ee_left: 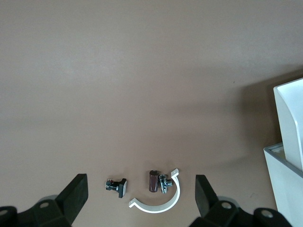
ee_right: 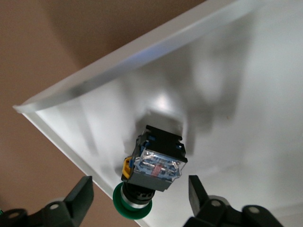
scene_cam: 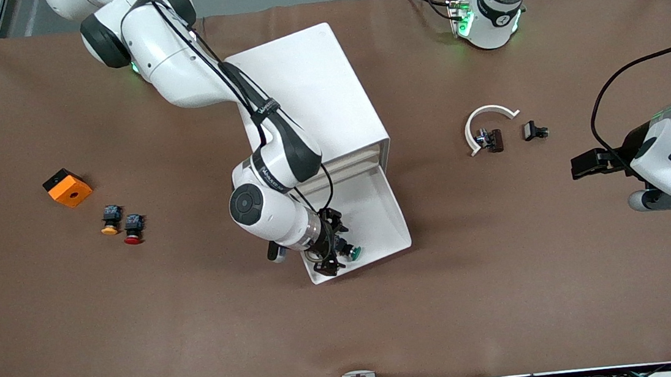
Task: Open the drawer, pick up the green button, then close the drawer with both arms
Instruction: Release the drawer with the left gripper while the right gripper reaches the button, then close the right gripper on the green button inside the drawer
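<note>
While open, right gripper (scene_cam: 334,252) straddles button (scene_cam: 351,252).

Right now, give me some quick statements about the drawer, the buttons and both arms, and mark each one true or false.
1. The wide white plastic bottom drawer is pulled open. True.
2. The green-capped black button lies on the brown table. False: it lies in the drawer.
3. The right gripper is in the drawer, its fingers open either side of the button. True.
4. The left gripper holds the curved white clip. False: it hangs open above the clip.
</note>
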Controlling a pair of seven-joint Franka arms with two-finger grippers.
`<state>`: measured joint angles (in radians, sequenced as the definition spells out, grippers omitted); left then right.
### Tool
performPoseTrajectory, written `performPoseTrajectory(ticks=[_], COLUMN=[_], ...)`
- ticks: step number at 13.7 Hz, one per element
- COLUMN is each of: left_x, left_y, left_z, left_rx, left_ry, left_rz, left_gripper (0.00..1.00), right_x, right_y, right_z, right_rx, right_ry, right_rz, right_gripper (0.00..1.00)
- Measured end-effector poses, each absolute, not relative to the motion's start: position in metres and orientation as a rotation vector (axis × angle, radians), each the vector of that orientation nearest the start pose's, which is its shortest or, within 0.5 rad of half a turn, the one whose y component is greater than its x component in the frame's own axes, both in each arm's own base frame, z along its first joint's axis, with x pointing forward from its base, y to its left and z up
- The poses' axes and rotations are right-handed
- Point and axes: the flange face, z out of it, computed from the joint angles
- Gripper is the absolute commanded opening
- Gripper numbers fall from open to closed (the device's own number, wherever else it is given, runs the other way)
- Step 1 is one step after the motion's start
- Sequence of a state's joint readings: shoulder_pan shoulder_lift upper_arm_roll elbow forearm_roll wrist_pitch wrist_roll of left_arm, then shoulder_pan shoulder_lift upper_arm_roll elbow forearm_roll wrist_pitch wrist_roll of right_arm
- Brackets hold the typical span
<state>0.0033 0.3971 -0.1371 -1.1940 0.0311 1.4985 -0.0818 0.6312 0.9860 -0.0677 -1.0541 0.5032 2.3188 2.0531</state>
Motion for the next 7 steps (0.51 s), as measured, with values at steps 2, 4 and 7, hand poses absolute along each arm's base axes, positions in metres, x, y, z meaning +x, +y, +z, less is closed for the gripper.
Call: performPoseTrajectory(ticks=[2, 4, 7], left_x=[0.6576, 0.6573, 0.6567], left_y=[-0.0663, -0.0664, -0.0665], left_z=[0.5531, 0.5519, 0.5497], left_rx=[-3.150, -3.149, -3.148], left_ry=[0.068, 0.069, 0.069], left_rz=[0.147, 0.154, 0.166], left_gripper=[1.00, 1.00, 1.00], right_x=[0.6630, 0.6632, 0.6630], right_y=[0.4555, 0.4558, 0.4562], right_z=[0.2633, 0.2639, 0.2641], right_rx=[-1.773, -1.770, -1.770], right_ry=[2.106, 2.104, 2.103], right_rz=[0.389, 0.387, 0.386], right_gripper=[0.35, 0.41, 0.42])
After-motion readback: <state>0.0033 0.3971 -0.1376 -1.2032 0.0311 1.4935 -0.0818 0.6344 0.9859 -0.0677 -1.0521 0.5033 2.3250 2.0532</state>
